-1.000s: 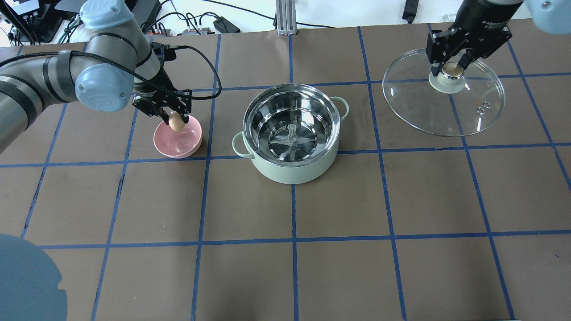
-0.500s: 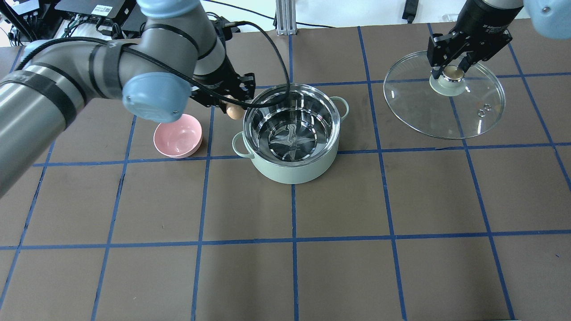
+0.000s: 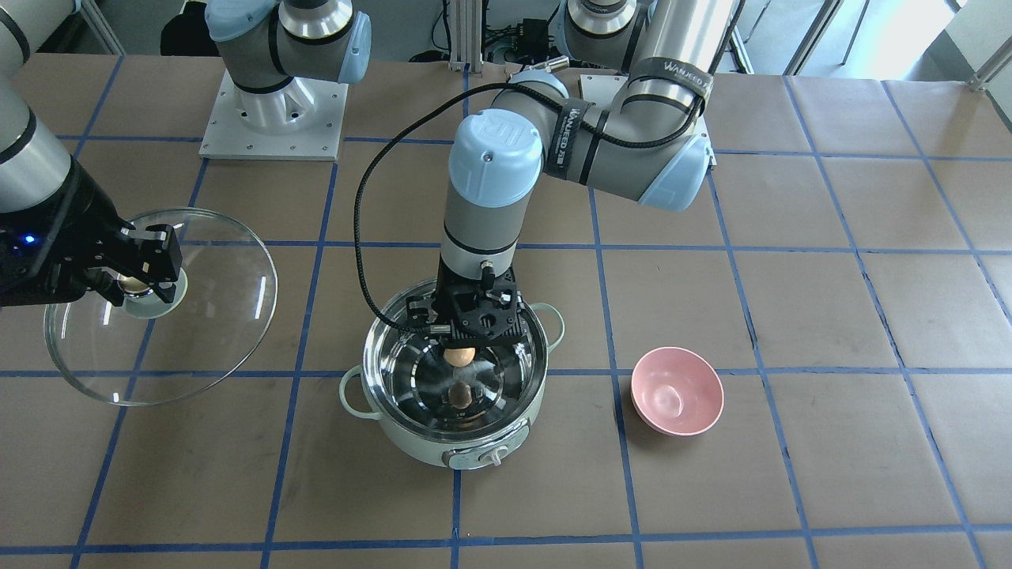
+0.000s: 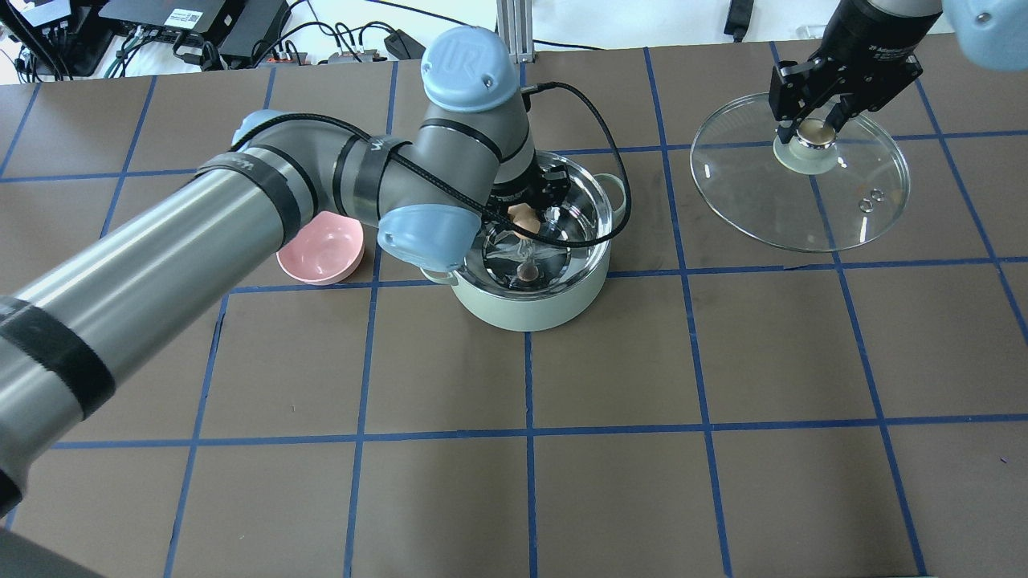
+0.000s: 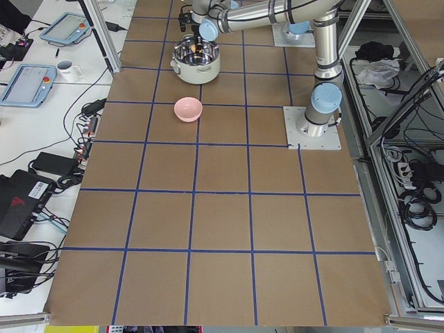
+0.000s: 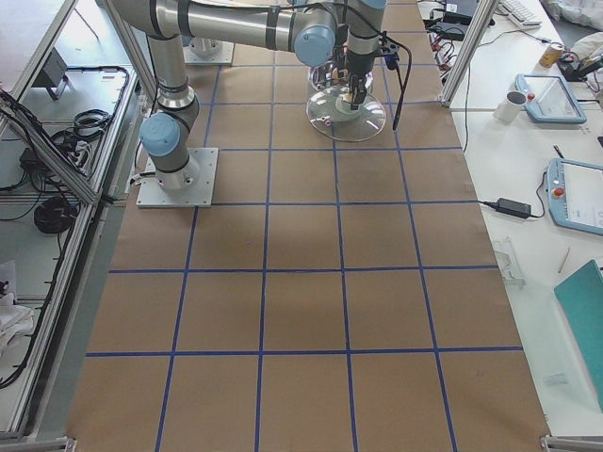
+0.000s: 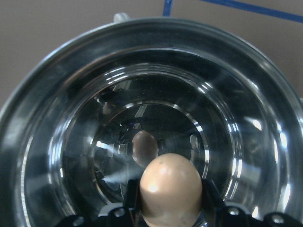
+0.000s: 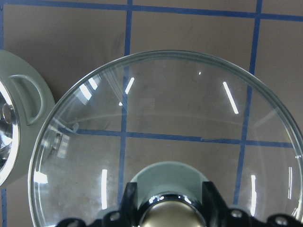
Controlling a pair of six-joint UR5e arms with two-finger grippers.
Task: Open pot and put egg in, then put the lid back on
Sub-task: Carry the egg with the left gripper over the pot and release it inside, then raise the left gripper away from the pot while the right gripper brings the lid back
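The left end effector (image 4: 525, 211) grips a small tan egg (image 7: 171, 184) by its sides, hanging within the mouth of the open mint-green pot (image 3: 411, 442). The right end effector (image 4: 815, 128) is clamped on the knob (image 8: 165, 215) of the glass lid (image 4: 803, 205), held well apart from the pot. The egg looks light, smooth and brittle, so it likely needs gentle pressure across its middle and a low release.

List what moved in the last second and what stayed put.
The left hand carried the egg from over the pink bowl across to above the open pot, still gripping it. The right hand still holds the lid off to the side; pot and bowl have not moved.
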